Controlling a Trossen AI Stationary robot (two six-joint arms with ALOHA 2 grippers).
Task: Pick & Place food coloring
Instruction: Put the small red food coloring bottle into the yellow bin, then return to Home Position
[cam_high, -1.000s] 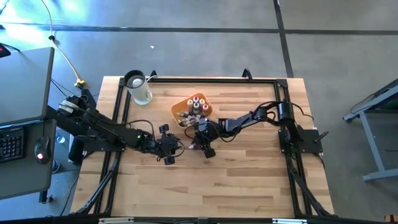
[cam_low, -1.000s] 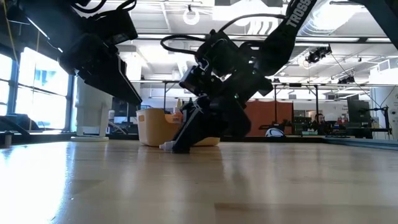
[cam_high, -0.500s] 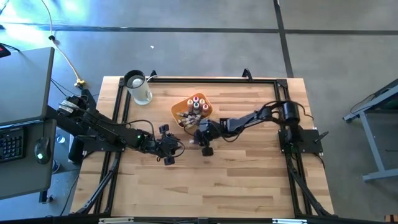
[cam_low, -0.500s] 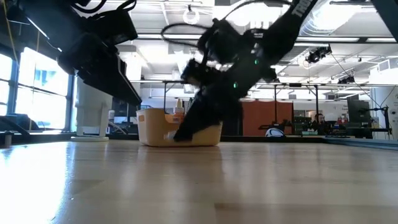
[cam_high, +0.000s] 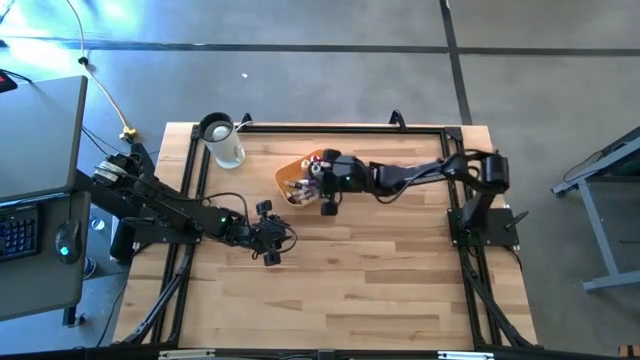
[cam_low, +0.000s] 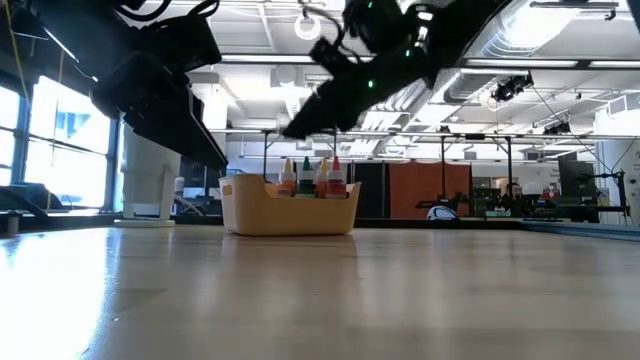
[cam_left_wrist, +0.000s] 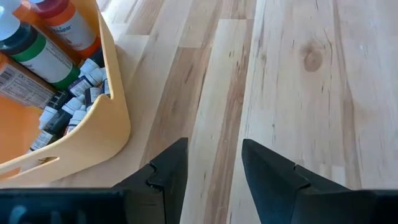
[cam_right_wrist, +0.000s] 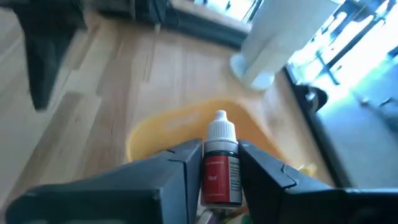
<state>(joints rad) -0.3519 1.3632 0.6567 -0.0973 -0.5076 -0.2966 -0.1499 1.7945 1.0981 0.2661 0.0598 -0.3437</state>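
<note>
My right gripper (cam_high: 323, 186) hangs over the yellow-orange tray (cam_high: 286, 180), shut on a small red food coloring bottle (cam_right_wrist: 220, 177) with a white cap. In the low view this gripper (cam_low: 297, 127) is well above the tray (cam_low: 290, 212). Several more bottles (cam_low: 310, 178) stand upright in the tray, and small pale-capped tubes (cam_left_wrist: 78, 109) lie on its floor. My left gripper (cam_high: 276, 241) waits low over the table in front of the tray, open and empty (cam_left_wrist: 214, 165). My right gripper pinches the red bottle's labelled body (cam_right_wrist: 214, 182) between its two fingers. The white cap (cam_right_wrist: 220, 129) sticks out past the fingertips. The bottle is lifted clear, above the tray (cam_right_wrist: 155, 134).
A white jug (cam_high: 222, 141) stands at the table's far left corner, behind the tray; it also shows in the right wrist view (cam_right_wrist: 280, 43). A black rail frame (cam_high: 330, 128) runs along the table's edges. Bare wood lies toward the near edge (cam_high: 350, 290).
My right gripper has risen from the table beside the tray and gone toward the far edge, carrying the red bottle clear of the table to a place over the tray. The bottles in the tray now show uncovered in the low view.
</note>
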